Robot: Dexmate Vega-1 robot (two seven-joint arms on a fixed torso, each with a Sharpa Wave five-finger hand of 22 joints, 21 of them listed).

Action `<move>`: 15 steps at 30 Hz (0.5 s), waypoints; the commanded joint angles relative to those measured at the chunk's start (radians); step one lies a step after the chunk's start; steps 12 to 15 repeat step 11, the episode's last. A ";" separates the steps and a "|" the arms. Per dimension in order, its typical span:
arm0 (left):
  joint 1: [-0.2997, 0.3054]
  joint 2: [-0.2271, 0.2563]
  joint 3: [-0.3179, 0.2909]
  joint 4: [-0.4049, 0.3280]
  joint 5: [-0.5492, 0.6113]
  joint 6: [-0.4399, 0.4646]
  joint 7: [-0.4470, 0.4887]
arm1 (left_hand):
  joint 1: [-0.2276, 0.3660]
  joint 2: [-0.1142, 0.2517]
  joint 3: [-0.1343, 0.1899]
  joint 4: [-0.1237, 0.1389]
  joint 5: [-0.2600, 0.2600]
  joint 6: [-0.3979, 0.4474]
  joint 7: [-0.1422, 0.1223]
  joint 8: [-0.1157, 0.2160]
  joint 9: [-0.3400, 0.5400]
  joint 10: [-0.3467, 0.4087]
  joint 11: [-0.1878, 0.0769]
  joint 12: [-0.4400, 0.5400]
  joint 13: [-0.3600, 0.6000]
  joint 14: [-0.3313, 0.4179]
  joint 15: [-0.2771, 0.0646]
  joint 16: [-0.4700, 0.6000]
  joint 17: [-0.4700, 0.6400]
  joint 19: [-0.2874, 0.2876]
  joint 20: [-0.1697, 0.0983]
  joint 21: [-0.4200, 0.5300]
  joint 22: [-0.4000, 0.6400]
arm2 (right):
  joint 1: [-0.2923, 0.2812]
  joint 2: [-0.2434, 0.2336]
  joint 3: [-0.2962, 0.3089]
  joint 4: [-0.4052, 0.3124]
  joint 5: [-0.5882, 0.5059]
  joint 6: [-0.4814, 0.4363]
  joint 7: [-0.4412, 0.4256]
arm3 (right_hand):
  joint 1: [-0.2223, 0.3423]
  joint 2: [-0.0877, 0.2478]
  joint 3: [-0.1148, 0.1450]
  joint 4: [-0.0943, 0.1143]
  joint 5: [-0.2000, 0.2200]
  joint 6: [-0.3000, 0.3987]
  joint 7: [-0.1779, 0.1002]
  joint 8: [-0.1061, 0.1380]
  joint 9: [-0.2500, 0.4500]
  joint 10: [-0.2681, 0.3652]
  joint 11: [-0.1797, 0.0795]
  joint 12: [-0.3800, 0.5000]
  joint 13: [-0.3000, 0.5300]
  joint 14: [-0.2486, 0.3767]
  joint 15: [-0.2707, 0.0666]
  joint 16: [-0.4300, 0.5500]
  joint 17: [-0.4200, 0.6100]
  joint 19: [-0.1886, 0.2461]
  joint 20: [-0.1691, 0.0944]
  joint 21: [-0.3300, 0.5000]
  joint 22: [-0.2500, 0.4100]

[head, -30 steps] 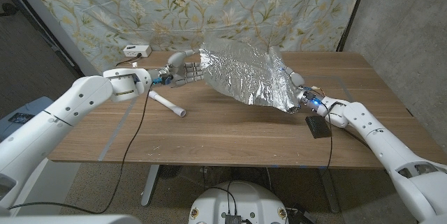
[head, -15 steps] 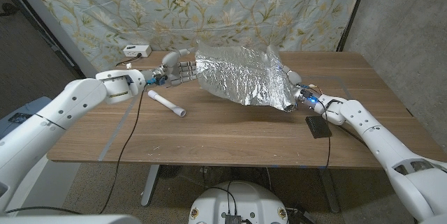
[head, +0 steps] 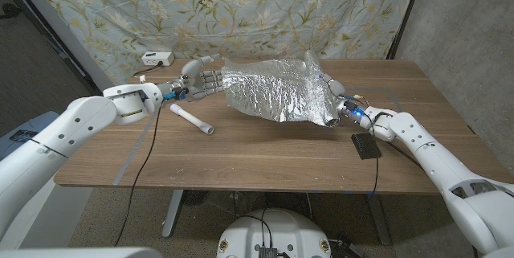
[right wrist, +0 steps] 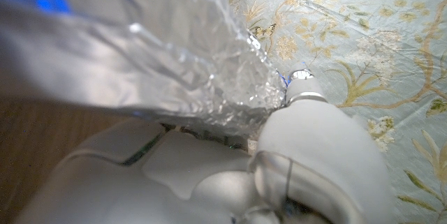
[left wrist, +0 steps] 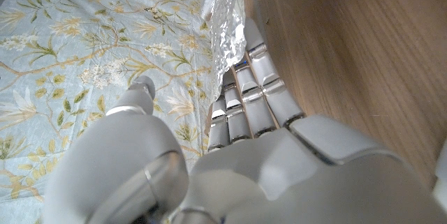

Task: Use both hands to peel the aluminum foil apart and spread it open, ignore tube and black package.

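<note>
From the head view, you have a white tube [head: 191, 119] lying on the bench [head: 257, 157] just near-left of the foil, angled from far-left to near-right, and a black package [head: 366, 145] flat on the bench beside your right forearm. A white box [head: 157, 59] with a cable sits at the far-left edge, before the flowered cloth [head: 241, 9]. The aluminum foil [head: 277, 89] hangs stretched between your two hands above the middle of the bench, its long axis running left to right, the sheet crinkled and sagging toward the right end. Your left hand [head: 201, 83] meets the foil's left edge with fingers reaching along it. Your right hand [head: 341, 105] is partly hidden behind the foil's right corner.

In the left wrist view, your left hand [left wrist: 237, 147] has its fingers [left wrist: 248, 91] held close together, tips on the foil [left wrist: 227, 15] edge; the thumb stands apart.

In the right wrist view, your right hand [right wrist: 209, 161] pinches the foil [right wrist: 174, 63] between thumb and fingers.
</note>
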 commanded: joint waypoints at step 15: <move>-0.049 -0.037 0.044 0.014 0.032 -0.013 0.011 | 0.010 0.017 0.014 -0.014 0.005 0.017 0.003 0.009 -0.004 0.015 -0.011 0.002 0.004 0.005 -0.006 0.009 -0.005 0.011 0.000 -0.007 0.003 | 0.030 0.002 -0.011 0.057 -0.019 0.000 0.052 | 0.014 0.003 -0.002 0.004 -0.003 0.014 -0.003 -0.004 0.007 0.010 -0.001 -0.001 0.003 0.012 0.000 -0.002 0.007 0.005 -0.005 0.004 0.005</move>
